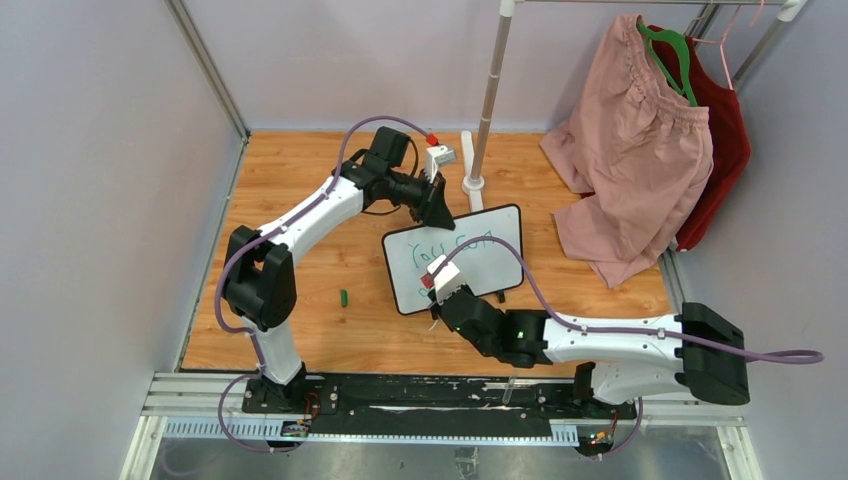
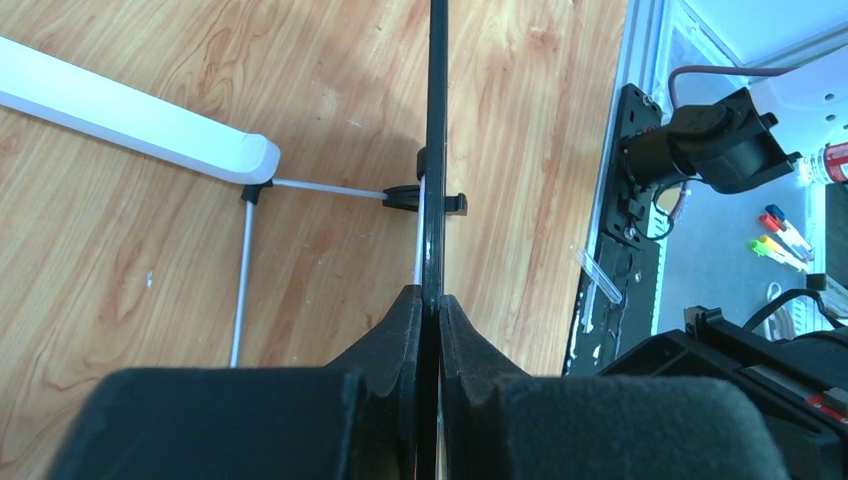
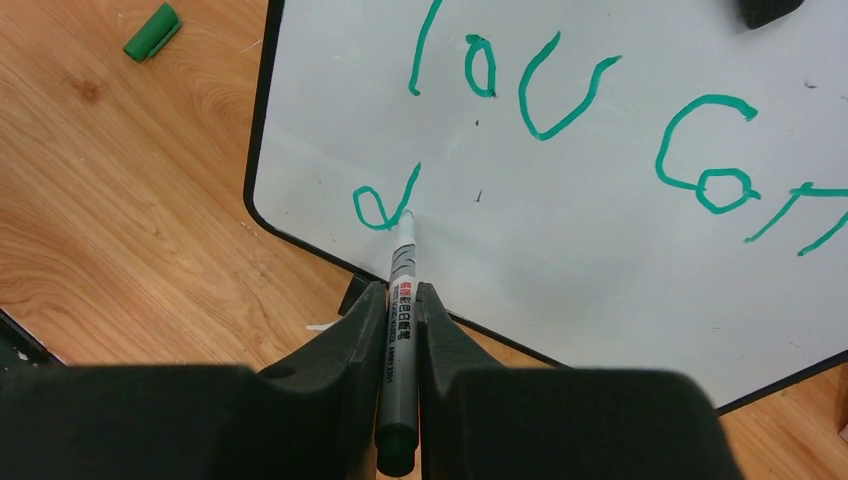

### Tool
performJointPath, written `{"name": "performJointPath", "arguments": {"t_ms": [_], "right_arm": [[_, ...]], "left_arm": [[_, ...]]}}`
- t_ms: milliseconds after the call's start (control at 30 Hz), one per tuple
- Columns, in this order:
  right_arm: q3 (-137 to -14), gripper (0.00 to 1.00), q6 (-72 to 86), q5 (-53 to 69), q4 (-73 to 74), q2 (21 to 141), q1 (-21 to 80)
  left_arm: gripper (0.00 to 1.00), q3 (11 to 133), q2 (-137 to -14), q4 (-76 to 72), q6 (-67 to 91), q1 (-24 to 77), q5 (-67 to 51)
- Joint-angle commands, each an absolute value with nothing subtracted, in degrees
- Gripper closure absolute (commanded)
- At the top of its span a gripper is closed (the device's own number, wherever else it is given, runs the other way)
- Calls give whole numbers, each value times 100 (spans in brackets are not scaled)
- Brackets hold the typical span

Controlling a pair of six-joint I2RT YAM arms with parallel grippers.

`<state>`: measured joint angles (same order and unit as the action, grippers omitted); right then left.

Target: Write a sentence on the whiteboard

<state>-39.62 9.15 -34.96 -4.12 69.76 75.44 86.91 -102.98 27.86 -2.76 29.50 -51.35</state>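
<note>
The whiteboard (image 1: 470, 262) stands tilted on the wooden table, black-framed. My left gripper (image 1: 437, 212) is shut on its top edge; the left wrist view shows the board's frame (image 2: 436, 150) edge-on between the pads. My right gripper (image 1: 441, 290) is shut on a grey marker (image 3: 402, 290); its tip touches the board (image 3: 560, 230) at the lower left. The sentence (image 3: 560, 100) in green reads "You can" on the first line, with a "d" (image 3: 385, 203) starting the second line.
A green marker cap (image 1: 344, 297) lies on the table left of the board, also in the right wrist view (image 3: 152, 31). A white rack pole and foot (image 1: 474, 180) stand behind the board. Pink and red clothes (image 1: 640, 150) hang at the right.
</note>
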Motion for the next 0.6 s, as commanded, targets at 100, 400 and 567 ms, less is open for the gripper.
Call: {"name": "performJointPath", "arguments": {"t_ms": [100,400,567], "right_arm": [[-3594,100,733,-3229,-751,6250,7444],[-3505,100,785,-3374,-650,6216,7444],[-3597,100,797,-3432,-660,6376,7444]], "left_arm": [[100,8649,-10080,2761,-197,2971,-5125],[100,8676,-10093,2771,-194,2966,-5121],[100,8666,-10096,2762,-201,2971,-5118]]}}
